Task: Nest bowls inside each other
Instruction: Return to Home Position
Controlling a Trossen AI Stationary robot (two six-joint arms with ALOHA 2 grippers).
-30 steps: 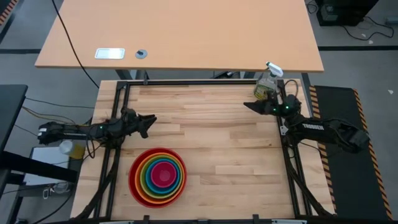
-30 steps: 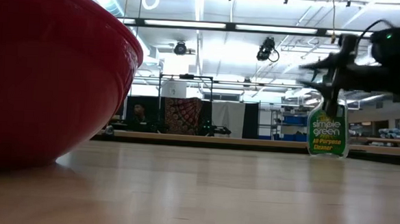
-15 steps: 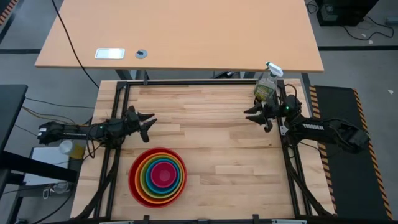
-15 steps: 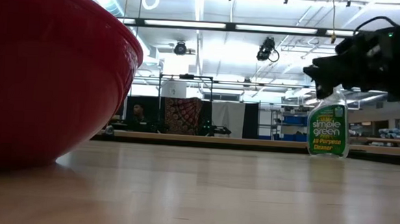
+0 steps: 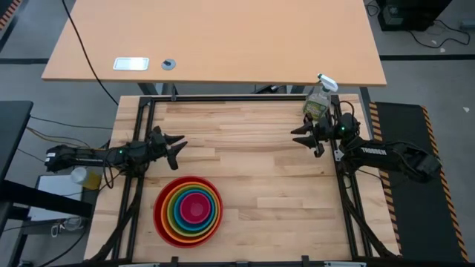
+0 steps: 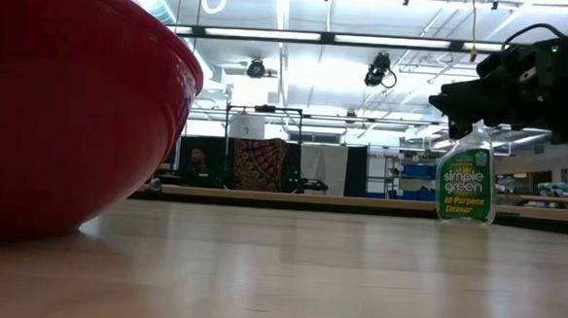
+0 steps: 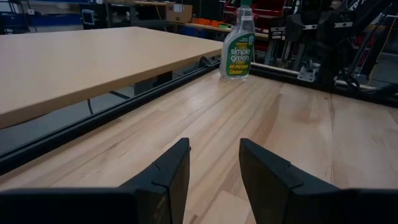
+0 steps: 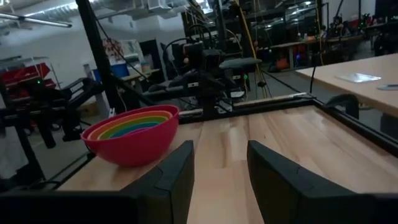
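High view first: the nest of bowls (image 5: 188,211) sits on the wooden table (image 5: 252,170) at the lower left of centre, near the table's bottom edge. We see the red bowl (image 8: 132,144) as the outer shell and the magenta-pink bowl (image 5: 194,209) in the very middle. Between them the other colours show as rings: orange, yellow, lime green, blue. The nest stands upright with nothing touching it.

Above the nest and slightly left, the left gripper (image 5: 177,147) hangs over the table's left edge, pointing toward the frame's right. In its wrist view the two fingers (image 7: 171,177) are spread, with only bare wood between them.

Across the table, at the upper right of the high view, we have the right gripper (image 5: 298,137), pointing left. It is well apart from the bowls. Its own camera shows its fingers (image 8: 177,174) parted too, gripping nothing, with the nest off in the distance on the left of that frame.

Just beside that arm, at the table's top right corner, stands a clear spray bottle (image 5: 318,100) with a green label, upright.

In the low view the red wall fills the whole left side, and the bottle shows at the right under the dark arm.

Beyond the table, across the top of the high view, lies a tan desk (image 5: 215,37) carrying a small white device (image 5: 130,64).
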